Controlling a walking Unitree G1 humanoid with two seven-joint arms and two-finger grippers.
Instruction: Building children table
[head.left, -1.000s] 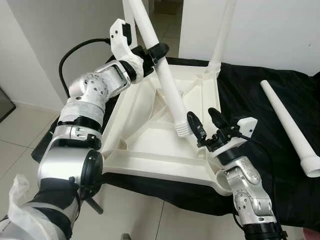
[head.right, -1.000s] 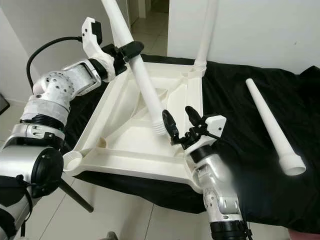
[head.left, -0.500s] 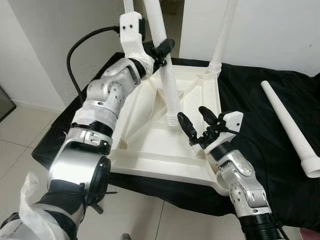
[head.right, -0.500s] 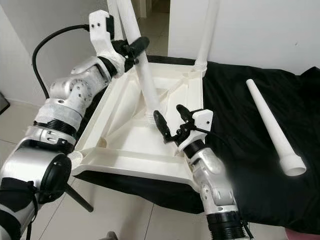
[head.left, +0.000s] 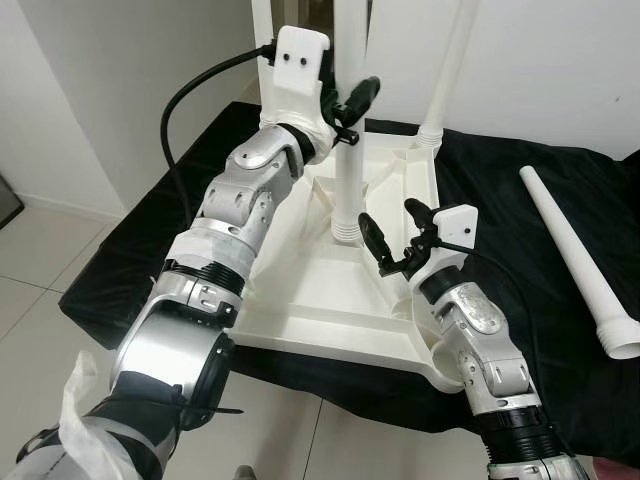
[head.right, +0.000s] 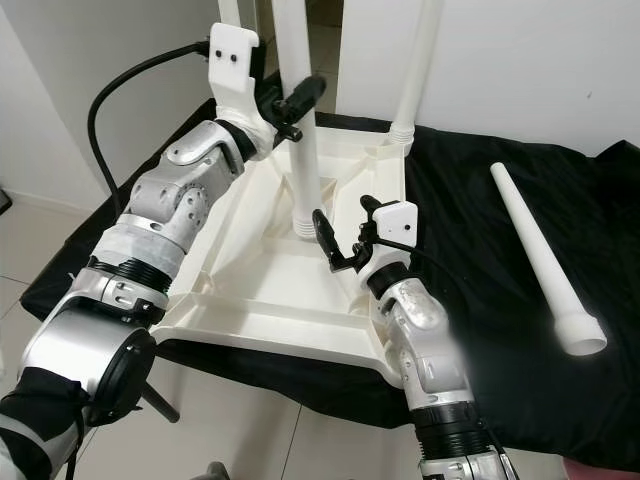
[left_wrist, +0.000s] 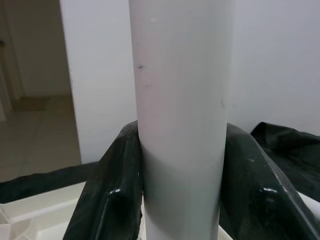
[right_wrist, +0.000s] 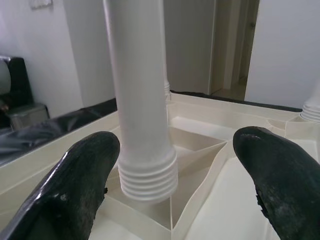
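Between left pincer (head.left: 352, 104) fingers, upright unmarked white leg (head.left: 349, 160)

Head stereo looks down; both wrist cams close on leg (right_wrist: 140, 100).

No legible text, label, brand, number or sign anywhere. Checked white table top (head.left: 300, 290), table legs (head.left: 350, 130), black cloth (head.left: 560, 230), wrist housings and walls: all plain, unmarked surfaces.

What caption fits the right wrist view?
Open right hand faces the threaded end of a white table leg above the upturned tabletop.
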